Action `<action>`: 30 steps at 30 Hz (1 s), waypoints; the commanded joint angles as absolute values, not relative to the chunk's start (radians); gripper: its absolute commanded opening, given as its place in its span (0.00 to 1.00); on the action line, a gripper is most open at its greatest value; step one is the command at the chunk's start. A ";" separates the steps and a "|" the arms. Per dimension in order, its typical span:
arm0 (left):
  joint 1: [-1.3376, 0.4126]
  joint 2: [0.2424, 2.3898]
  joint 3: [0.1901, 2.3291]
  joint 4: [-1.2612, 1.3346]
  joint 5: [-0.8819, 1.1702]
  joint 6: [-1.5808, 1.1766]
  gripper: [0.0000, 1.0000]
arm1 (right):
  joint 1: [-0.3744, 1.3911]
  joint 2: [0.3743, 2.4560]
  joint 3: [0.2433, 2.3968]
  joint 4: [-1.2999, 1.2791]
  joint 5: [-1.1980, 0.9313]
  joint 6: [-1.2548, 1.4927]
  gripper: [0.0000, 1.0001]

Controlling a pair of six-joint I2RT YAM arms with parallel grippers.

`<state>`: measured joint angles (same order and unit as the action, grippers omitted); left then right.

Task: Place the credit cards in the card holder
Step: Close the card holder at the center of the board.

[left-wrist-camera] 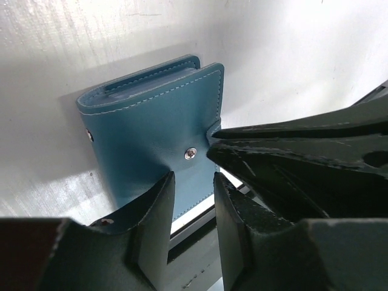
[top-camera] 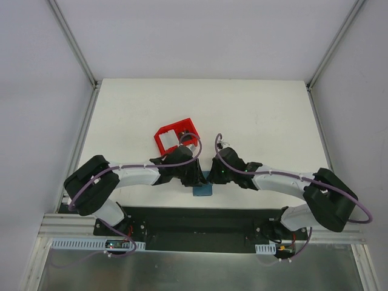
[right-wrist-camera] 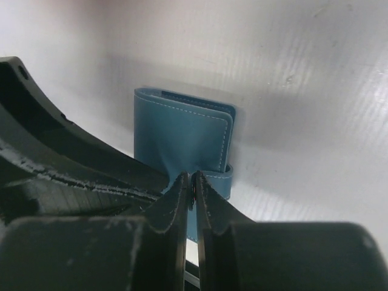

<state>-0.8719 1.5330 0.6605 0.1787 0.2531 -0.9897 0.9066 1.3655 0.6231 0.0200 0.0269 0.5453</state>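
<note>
**A:** Looking from above, where does the card holder (top-camera: 203, 190) sit?

**B:** Toward the near edge of the worktop (top-camera: 254, 121), about midway across, right where the two arms meet. The red bin (top-camera: 162, 140) lies just beyond it, a little to the left.

**A:** And how does it look close up?

**B:** Teal-blue and roughly square, folded shut, with pale stitching running along the cover's border. A lighter blue inner layer peeks out along the far edge. A small tab wraps round one side and carries a metal snap stud (left-wrist-camera: 190, 153). A second stud (left-wrist-camera: 90, 134) shows at the opposite edge.

**A:** Is the cover smooth?

**B:** Not quite. It puckers in a shallow crease running toward the tips of the right arm.

**A:** So the right jaws have it?

**B:** Yes. They are pressed almost together, with only a sliver between them, pinching the holder's edge at the tab. The strap loop (right-wrist-camera: 221, 176) curls out just beside them.

**A:** And the left jaws?

**B:** They stand apart. The two dark fingers (left-wrist-camera: 159, 212) sit either side of the holder's near edge, with teal showing in the gap. I cannot tell whether they touch it.

**A:** Is it lying flat?

**B:** I cannot tell from these views.
</note>
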 commanded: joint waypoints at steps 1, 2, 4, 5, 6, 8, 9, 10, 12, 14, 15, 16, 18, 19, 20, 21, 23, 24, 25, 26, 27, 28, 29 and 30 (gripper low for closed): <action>-0.884 1.520 0.626 0.100 0.178 -0.980 0.32 | 0.910 1.445 0.707 0.026 -0.055 0.537 0.08; -0.882 1.517 0.623 0.100 0.179 -0.980 0.31 | 0.911 1.459 0.707 0.025 -0.055 0.540 0.08; -0.882 1.497 0.614 0.095 0.164 -0.982 0.31 | 0.911 1.483 0.704 0.012 -0.048 0.549 0.08; -0.884 1.485 0.609 0.095 0.155 -0.982 0.32 | 0.910 1.499 0.706 0.005 -0.052 0.549 0.08; -0.884 1.471 0.604 0.094 0.144 -0.977 0.33 | 0.908 1.512 0.709 0.005 -0.063 0.549 0.08; -0.882 1.445 0.597 0.091 0.118 -0.963 0.36 | 0.910 1.534 0.713 0.005 -0.067 0.552 0.08; -0.884 1.433 0.595 0.089 0.109 -0.954 0.37 | 0.908 1.542 0.713 -0.020 -0.066 0.557 0.08; -0.884 1.422 0.598 0.080 0.101 -0.940 0.37 | 0.908 1.546 0.715 -0.028 -0.063 0.555 0.08; -0.884 1.393 0.606 0.054 0.086 -0.913 0.37 | 0.907 1.549 0.722 -0.050 -0.051 0.551 0.08; -0.884 1.358 0.607 0.032 0.066 -0.890 0.38 | 0.907 1.549 0.732 -0.075 -0.035 0.543 0.08; -0.884 1.342 0.606 0.020 0.051 -0.881 0.40 | 0.905 1.548 0.736 -0.084 -0.034 0.540 0.08; -0.884 1.322 0.604 0.011 0.032 -0.867 0.43 | 0.907 1.548 0.736 -0.090 -0.029 0.540 0.08; -0.882 1.298 0.609 -0.023 0.006 -0.838 0.47 | 0.907 1.546 0.736 -0.092 -0.028 0.535 0.08; -0.882 1.290 0.612 -0.049 -0.029 -0.831 0.48 | 0.905 1.546 0.736 -0.094 -0.026 0.537 0.08; -0.882 1.286 0.614 -0.060 -0.041 -0.818 0.50 | 0.907 1.543 0.736 -0.094 -0.026 0.537 0.08; -0.882 1.285 0.615 -0.066 -0.044 -0.810 0.52 | 0.907 1.543 0.736 -0.094 -0.025 0.538 0.08; -0.882 1.311 0.620 -0.074 -0.038 -0.801 0.54 | 0.907 1.542 0.738 -0.094 -0.023 0.531 0.09; -0.882 1.330 0.623 -0.078 -0.034 -0.802 0.53 | 0.907 1.542 0.742 -0.094 -0.023 0.528 0.09; -0.882 1.348 0.624 -0.080 -0.026 -0.808 0.54 | 0.907 1.543 0.744 -0.094 -0.025 0.525 0.09; -0.882 1.365 0.626 -0.080 -0.017 -0.814 0.53 | 0.905 1.546 0.747 -0.094 -0.029 0.523 0.09; -0.882 1.382 0.630 -0.080 -0.008 -0.821 0.53 | 0.905 1.549 0.750 -0.094 -0.032 0.523 0.10; -0.881 1.397 0.637 -0.080 -0.003 -0.825 0.53 | 0.907 1.551 0.752 -0.091 -0.037 0.525 0.10; -0.881 1.413 0.644 -0.080 -0.002 -0.827 0.52 | 0.907 1.552 0.752 -0.086 -0.041 0.523 0.10; -0.882 1.423 0.649 -0.078 -0.002 -0.828 0.53 | 0.905 1.552 0.755 -0.084 -0.041 0.522 0.11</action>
<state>-0.8776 1.3792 0.6113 -0.0483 -0.0013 -0.8433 0.9043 1.5196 0.7395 -0.0067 -0.0425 0.5449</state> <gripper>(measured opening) 0.529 0.100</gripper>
